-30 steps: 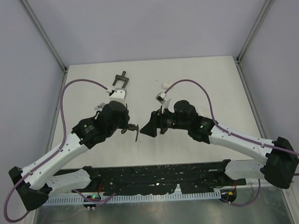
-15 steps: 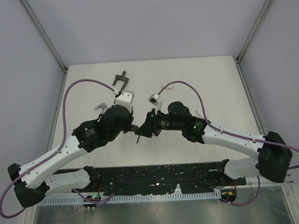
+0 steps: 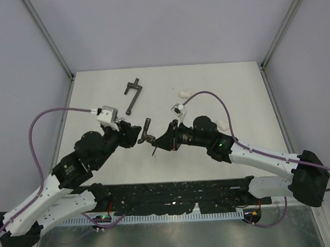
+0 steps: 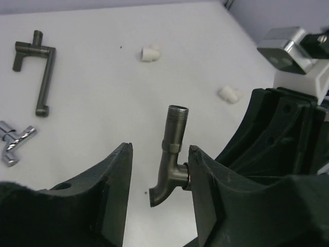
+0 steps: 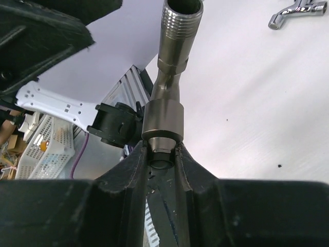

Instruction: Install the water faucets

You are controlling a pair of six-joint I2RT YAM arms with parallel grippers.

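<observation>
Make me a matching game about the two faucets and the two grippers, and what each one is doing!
Things:
1. dark faucet
2. silver faucet
3. left gripper
4. right gripper

States:
A. jaws apart
B. lying on the table
C. jaws clamped
D. being gripped

Pairs: 1-D, 2-B, 3-A, 4-C

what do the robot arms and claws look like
The left arm and right arm have white tube links joined by bulky black joint housings. The left claw and right claw are matte black with two thick fingers. A purple cable loops to a white camera block on each wrist. A green light glows by the left arm's base.
</observation>
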